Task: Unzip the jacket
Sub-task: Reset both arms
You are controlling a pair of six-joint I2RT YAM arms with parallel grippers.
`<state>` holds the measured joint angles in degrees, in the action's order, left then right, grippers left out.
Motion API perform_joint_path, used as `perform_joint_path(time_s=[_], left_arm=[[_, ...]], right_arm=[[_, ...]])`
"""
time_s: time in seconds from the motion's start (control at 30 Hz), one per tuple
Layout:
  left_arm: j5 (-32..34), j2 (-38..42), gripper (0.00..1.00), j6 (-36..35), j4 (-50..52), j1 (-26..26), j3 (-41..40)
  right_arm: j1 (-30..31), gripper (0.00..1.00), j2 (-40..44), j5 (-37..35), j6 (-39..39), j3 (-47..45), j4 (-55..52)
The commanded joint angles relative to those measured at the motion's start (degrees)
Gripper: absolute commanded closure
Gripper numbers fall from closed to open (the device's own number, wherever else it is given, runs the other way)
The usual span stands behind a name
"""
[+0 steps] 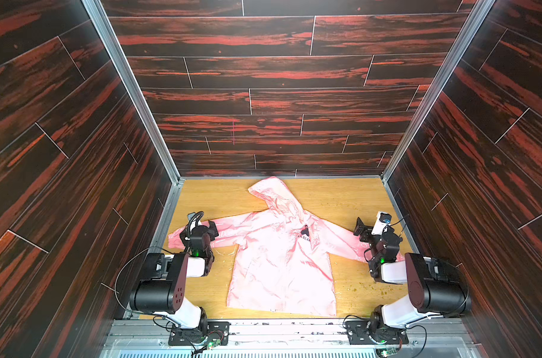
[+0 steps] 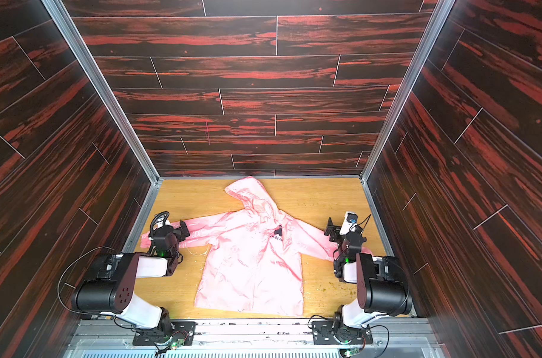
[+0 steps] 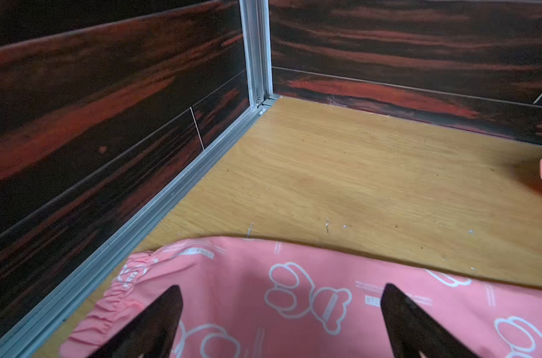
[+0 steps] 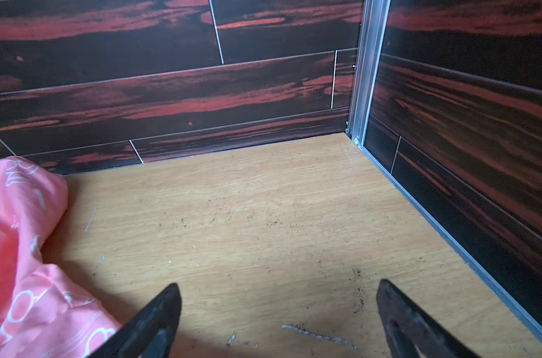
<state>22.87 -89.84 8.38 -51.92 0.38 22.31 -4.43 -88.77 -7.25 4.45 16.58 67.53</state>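
Note:
The light-pink hooded jacket (image 1: 263, 263) (image 2: 232, 263) lies flat and face up on the wooden table, hood toward the back wall and sleeves spread to both sides. Its front is closed, with the zipper line (image 1: 280, 272) running down the middle and a dark bear logo (image 1: 305, 232) on the chest. My left gripper (image 1: 212, 228) (image 2: 184, 230) hovers open over the left sleeve; in the left wrist view (image 3: 281, 286) the bear-printed sleeve (image 3: 248, 279) lies between its fingers. My right gripper (image 1: 361, 228) (image 2: 330, 228) (image 4: 278, 282) is open above the right sleeve, pointing toward the bare table beyond it.
Dark red wood-pattern walls with aluminium frame posts (image 1: 130, 93) close in the table (image 1: 341, 198) on three sides. Crumbs and scuffs (image 1: 356, 286) mark the table near the right arm's base. A metal rail (image 1: 279, 328) carries both arm bases along the front.

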Motion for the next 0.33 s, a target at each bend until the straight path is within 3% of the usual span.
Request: perform_joint_path(time_s=[0.0,0.1,0.3], left_arm=[[-0.7,2.5,0.0,0.2,5.3,0.3,1.3],[-1.1,1.5,0.0,-0.5,1.7,0.3,0.4],[-1.2,2.3,0.0,-0.2,4.4,0.3,1.1]], right_arm=[[0.3,0.01,-0.7,-1.0,0.3,0.6,-1.2],[0.3,0.01,-1.0,1.0,-0.5,1.4,-2.7],[0.3,0.01,-0.7,2.3,-1.0,1.0,-2.2]])
